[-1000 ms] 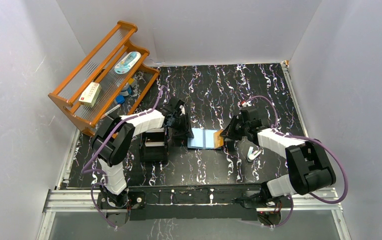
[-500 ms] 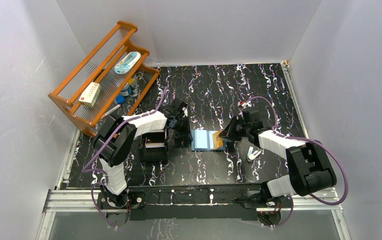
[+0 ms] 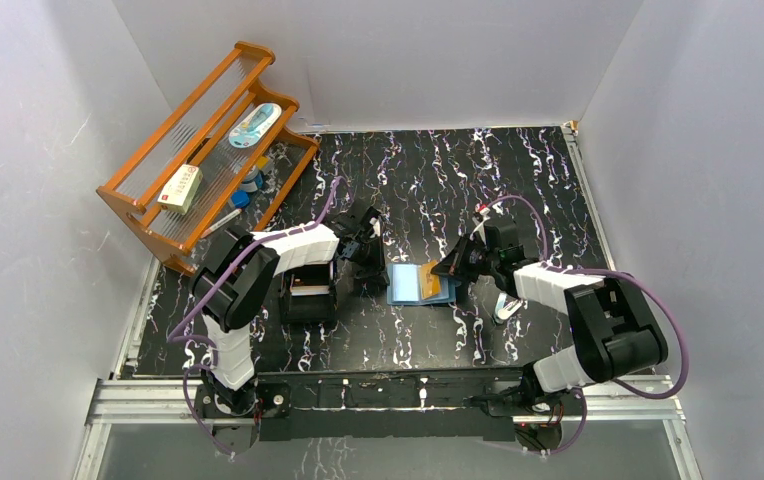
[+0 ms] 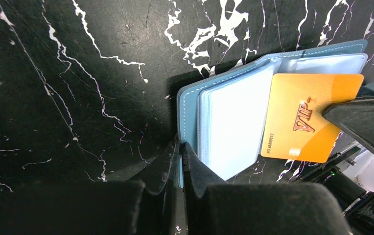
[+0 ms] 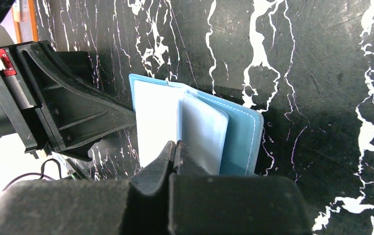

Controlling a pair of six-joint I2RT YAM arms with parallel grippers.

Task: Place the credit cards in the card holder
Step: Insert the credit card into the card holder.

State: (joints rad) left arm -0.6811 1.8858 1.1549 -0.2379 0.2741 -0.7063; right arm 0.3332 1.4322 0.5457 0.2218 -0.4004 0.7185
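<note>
One orange card [image 4: 307,117], "VIP" face up, clamped at one end by right gripper [image 5: 176,147], jaws pressed together on it. Posn: lying across open card holder [image 4: 234,122]. In top view it sits over the holder's right half, on the pale-blue pocket leaves, with one end overhanging the cover edge. Not seen inside any pocket yet. Holder itself: flat on marbled black table [image 3: 518,190], mid-table between both arms, leaves fanned a little. Left gripper [image 4: 181,147]: fingers nipped shut on the holder's left cover edge, a teal sliver visible between them. Changes vs. approx. a sec ago: left jaws stood apart beside that edge and have since come together on it; card was out at the holder's right rim and is now further in over the leaves. Meaning, as judged: holder is now anchored, so a push from the right arm should slide the card and not the wallet. Insertion step appears in hand, not finished. Next move prob. needs the card's leading edge lined up with a pocket mouth; which pocket, cannot tell. Risk: card rides over the leaves instead of under a lip. Other items: black box [image 3: 308,300] just left of holder, contents too small to tell; wooden rack [image 3: 148,215] far left w/ sundries, untouched.
</note>
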